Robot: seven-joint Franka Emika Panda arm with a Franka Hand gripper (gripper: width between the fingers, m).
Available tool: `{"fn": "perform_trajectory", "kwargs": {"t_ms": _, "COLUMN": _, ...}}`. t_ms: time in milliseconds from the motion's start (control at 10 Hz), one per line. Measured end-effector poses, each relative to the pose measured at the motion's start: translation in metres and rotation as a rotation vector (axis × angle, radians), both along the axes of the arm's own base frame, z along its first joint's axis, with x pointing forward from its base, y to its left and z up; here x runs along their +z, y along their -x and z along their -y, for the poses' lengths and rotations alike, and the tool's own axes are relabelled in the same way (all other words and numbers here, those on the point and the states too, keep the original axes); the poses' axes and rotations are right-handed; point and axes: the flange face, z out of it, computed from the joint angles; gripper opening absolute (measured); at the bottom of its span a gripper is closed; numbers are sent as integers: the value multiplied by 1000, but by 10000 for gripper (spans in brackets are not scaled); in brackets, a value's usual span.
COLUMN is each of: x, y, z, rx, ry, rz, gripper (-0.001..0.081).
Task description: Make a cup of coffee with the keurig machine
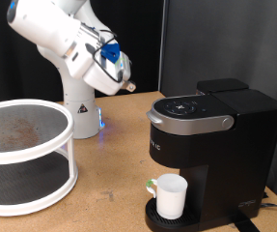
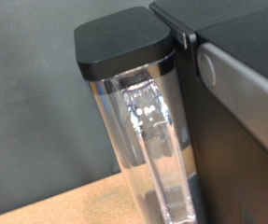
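Note:
The black keurig machine (image 1: 215,145) stands at the exterior view's right, its silver-grey handle (image 1: 189,122) down and lid closed. The white cup (image 1: 171,196) stands upright on the machine's drip base, under the spout. My gripper (image 1: 127,83) hangs in the air at the end of the white arm, to the left of the machine and above the table, apart from both. No fingers show in the wrist view. That view shows the machine's clear water tank (image 2: 150,131) with its black lid (image 2: 122,42), close up, beside the machine's black side (image 2: 241,93).
A white two-tier round rack (image 1: 22,155) stands at the exterior view's left on the wooden table (image 1: 114,169). The arm's white base (image 1: 80,114) stands behind it. A black curtain hangs at the back.

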Motion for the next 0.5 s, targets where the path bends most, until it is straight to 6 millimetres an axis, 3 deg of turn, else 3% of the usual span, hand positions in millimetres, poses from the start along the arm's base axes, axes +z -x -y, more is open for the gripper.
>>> {"fn": "perform_trajectory", "kwargs": {"t_ms": 200, "x": 24, "y": 3, "z": 3, "rx": 12, "ry": 32, "rz": 55, "gripper": 800}}
{"fn": "perform_trajectory", "kwargs": {"t_ms": 500, "x": 20, "y": -4, "z": 8, "rx": -18, "ry": 133, "rz": 160, "gripper": 800}}
